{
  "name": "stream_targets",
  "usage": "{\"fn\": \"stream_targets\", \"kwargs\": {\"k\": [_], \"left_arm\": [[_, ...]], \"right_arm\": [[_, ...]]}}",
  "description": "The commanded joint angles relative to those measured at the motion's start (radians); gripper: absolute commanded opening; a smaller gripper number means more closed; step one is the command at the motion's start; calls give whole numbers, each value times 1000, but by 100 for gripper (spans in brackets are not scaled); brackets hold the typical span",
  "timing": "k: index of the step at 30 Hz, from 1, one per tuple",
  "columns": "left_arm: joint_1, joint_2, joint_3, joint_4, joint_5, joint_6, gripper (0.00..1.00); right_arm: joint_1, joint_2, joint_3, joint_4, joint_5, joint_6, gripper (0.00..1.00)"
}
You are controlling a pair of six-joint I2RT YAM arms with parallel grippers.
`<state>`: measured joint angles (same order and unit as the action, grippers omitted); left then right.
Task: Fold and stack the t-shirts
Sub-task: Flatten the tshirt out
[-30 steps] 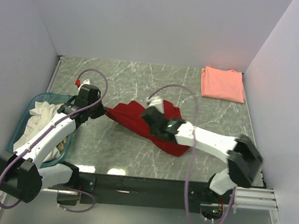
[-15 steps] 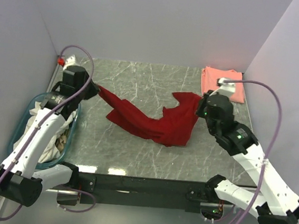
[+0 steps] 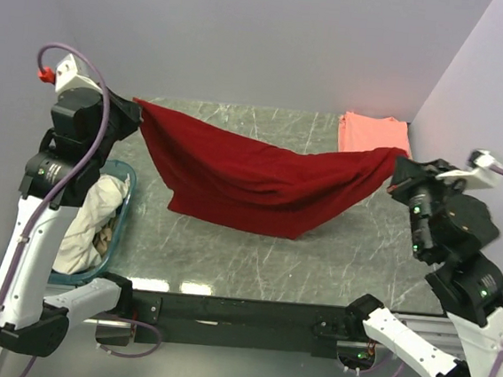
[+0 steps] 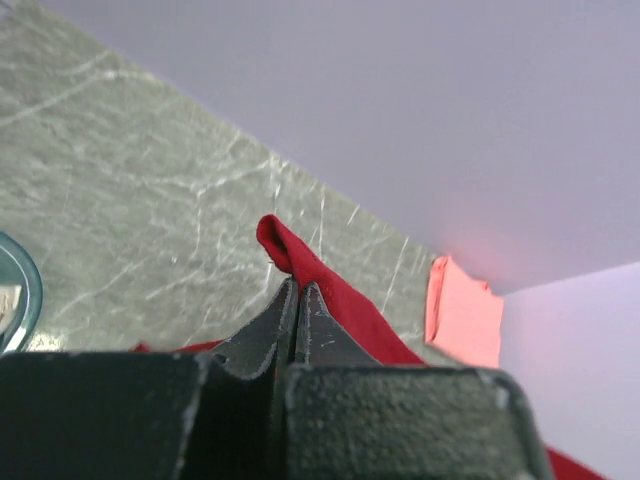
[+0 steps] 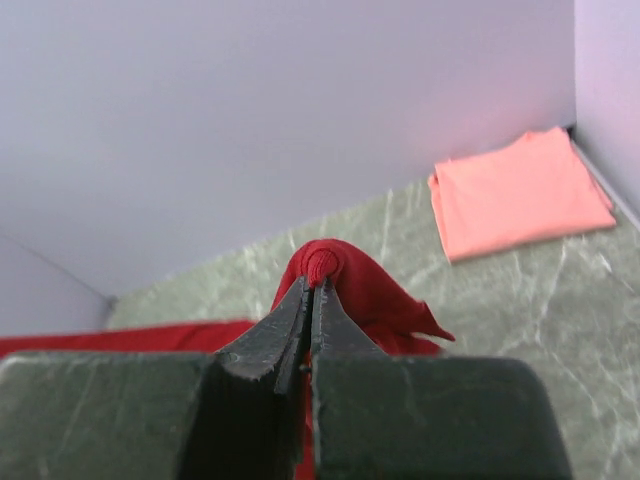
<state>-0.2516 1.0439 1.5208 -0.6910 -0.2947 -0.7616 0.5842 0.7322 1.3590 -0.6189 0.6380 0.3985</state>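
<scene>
We counted two shirts, two arms and one basket. The red shirt (image 3: pixel 253 175) hung over the worktop (image 3: pixel 227 257) as one sagging sheet, stretched from above the worktop's left edge to above its right edge. Its lowest fold drooped toward the worktop's middle, and we could not tell whether it touched. The left fingers (image 3: pixel 137 104) were pressed fully together on a bunched corner of the red shirt, high over the worktop's far left corner. The right fingers (image 3: pixel 396 167) were pinched just as tightly on the opposite corner, over the worktop's right side. The pink shirt (image 3: pixel 368 130) lay folded flat in the worktop's far right corner, and in the top view the red cloth hid its near edge. The basket (image 3: pixel 127 196), holding pale cloth, sat at the worktop's left edge, beneath the left arm. Marble showed along the worktop's near strip and far middle. Walls closed the worktop's left, far and right edges.
</scene>
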Motion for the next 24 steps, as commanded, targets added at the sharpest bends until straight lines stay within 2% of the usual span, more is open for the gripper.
{"fn": "stream_targets", "kwargs": {"k": [1,6,14,19,24], "left_arm": [[8,-10,97,-4,-75,15,1],[8,-85,96,54,-90,8,0],[8,-104,260,36,-55,22,0],[8,-88,260,48,-50,28,0],[8,16,190,117,0,19,0]], "right_arm": [[-6,-11,74,42,54,-10,0],[-7,-72,109,74,66,-32,0],[-7,-128,207,97,32,-62,0],[-7,-145,160,168,9,-96,0],[-7,-29,57,246,-11,-133,0]]}}
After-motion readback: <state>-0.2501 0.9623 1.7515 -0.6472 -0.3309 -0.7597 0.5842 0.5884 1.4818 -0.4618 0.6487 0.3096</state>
